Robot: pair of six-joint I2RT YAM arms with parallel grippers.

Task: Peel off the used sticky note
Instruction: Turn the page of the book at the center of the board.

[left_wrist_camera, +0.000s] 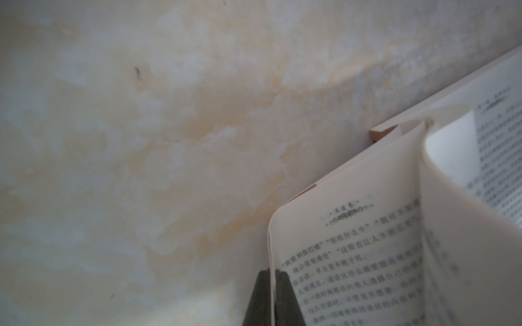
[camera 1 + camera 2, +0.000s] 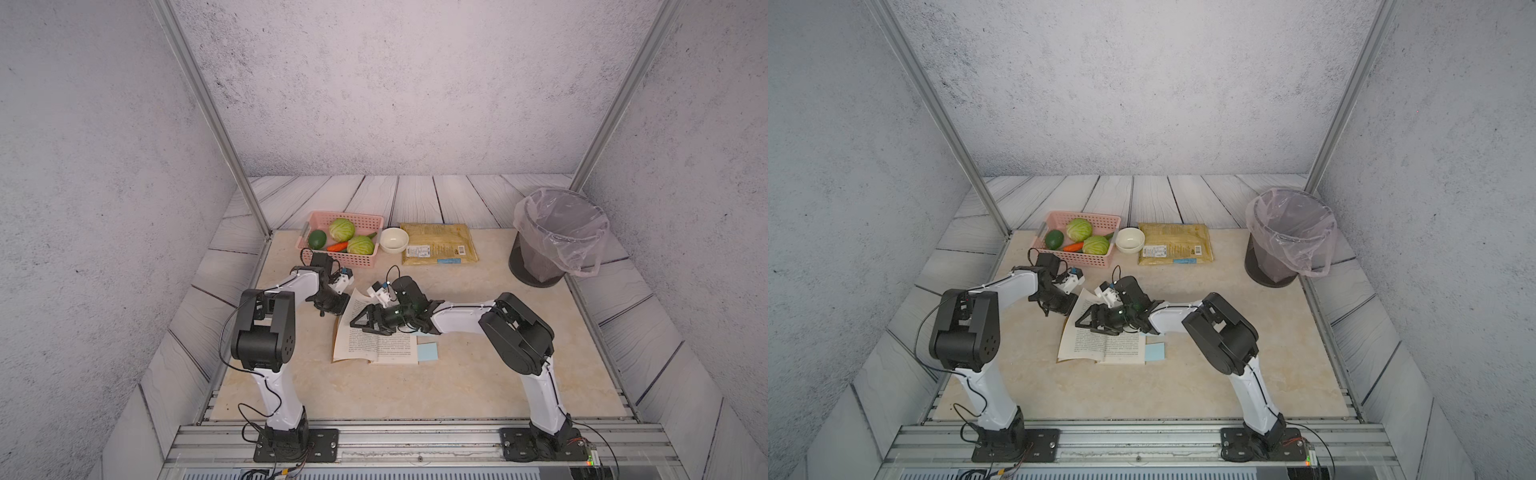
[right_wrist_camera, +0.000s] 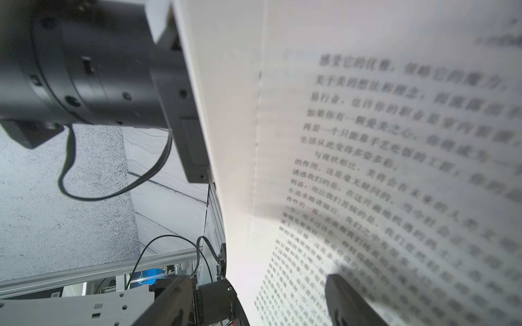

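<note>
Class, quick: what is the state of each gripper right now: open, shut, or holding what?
Left gripper: shut on a page of the book.
Right gripper: open, jaws wide apart, gripping nothing.

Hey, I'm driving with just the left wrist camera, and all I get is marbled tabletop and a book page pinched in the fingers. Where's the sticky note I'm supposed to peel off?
Observer: The light blue square sticky note sticks out past the open printed book's edge on the right arm's side, towards the near end.
Operator: Is the other arm on it?
Observer: No. The right gripper hangs over the book's middle, jaws open, clear of the note.
Operator: And mine, seen from above?
Observer: Your left gripper is at the book's far left corner, holding the lifted page up off the book.
</note>
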